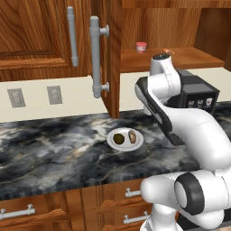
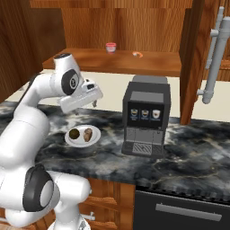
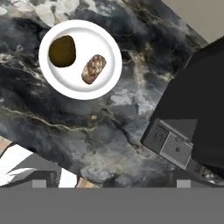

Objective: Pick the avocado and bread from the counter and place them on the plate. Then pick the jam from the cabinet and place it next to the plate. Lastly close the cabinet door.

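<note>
Hand view looks straight down on the desk (image 3: 109, 127), a dark marble top with pale veining, where the plate (image 3: 105, 81) lies carrying both foods: the avocado (image 3: 61, 51) and the bread (image 3: 93, 69) sit side by side on it, close together but not touching, each well inside the rim. Left base view shows the same plate (image 1: 136, 143) roughly midway between the desk's front edge and the back wall, with the avocado (image 1: 118, 138) and the bread (image 1: 132, 136) on it. In the right base view the gripper (image 2: 93, 102) hangs in the air above and behind the plate (image 2: 95, 139), pointing down; its jaws stand wide apart and nothing is between them. The coffee machine (image 2: 146, 117) stands on the desk near the back wall, well apart from the plate. Above it the cabinet (image 2: 134, 27) stands open, and the jam (image 2: 110, 47) sits upright on its wooden shelf (image 2: 148, 65), toward the back, with a tiny orange scrap (image 2: 137, 54) lying nearby on the same shelf. The cabinet door (image 2: 195, 58) is swung outward, its grey bar handle (image 2: 214, 56) facing away from the opening.
</note>
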Tool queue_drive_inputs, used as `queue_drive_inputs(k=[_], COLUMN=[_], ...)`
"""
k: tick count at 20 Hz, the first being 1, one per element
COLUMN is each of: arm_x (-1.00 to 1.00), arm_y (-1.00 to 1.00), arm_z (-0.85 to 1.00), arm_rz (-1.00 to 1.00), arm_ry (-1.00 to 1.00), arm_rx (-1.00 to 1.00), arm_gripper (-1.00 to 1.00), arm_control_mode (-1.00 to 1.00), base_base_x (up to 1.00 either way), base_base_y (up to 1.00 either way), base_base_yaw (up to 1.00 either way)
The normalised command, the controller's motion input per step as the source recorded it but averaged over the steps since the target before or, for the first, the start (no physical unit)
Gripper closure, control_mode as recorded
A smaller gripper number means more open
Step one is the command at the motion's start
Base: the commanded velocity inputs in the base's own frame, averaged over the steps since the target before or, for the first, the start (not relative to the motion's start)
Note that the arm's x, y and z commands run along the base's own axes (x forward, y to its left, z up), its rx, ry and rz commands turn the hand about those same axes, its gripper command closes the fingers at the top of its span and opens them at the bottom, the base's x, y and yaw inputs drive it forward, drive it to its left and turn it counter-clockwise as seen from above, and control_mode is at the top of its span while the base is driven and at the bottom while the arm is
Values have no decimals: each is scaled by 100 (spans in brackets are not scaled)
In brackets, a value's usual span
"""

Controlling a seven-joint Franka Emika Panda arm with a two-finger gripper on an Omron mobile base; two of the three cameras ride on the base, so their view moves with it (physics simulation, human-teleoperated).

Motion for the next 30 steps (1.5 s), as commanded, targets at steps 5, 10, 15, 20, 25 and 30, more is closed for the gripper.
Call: queue_drive_inputs(k=[5,10,15,20,25,30], arm_x=[-2,-9,-30,-14,1,27], arm_y=[-15,-8,-1,0,1,1], arm_z=[6,59,62,61,80,75], arm_rz=[-18,-15,-26,-15,-6,-3], arm_ry=[-4,-44,-47,-41,-38,-24], arm_rx=[14,3,3,18,18,18], arm_gripper=[-100,-100,-100,-100,-100,-100], arm_control_mode=[-100,-100,-100,-100,-100,-100], base_base_x=[0,0,0,0,0,0], base_base_y=[0,0,0,0,0,0], base_base_yaw=[0,0,0,0,0,0])
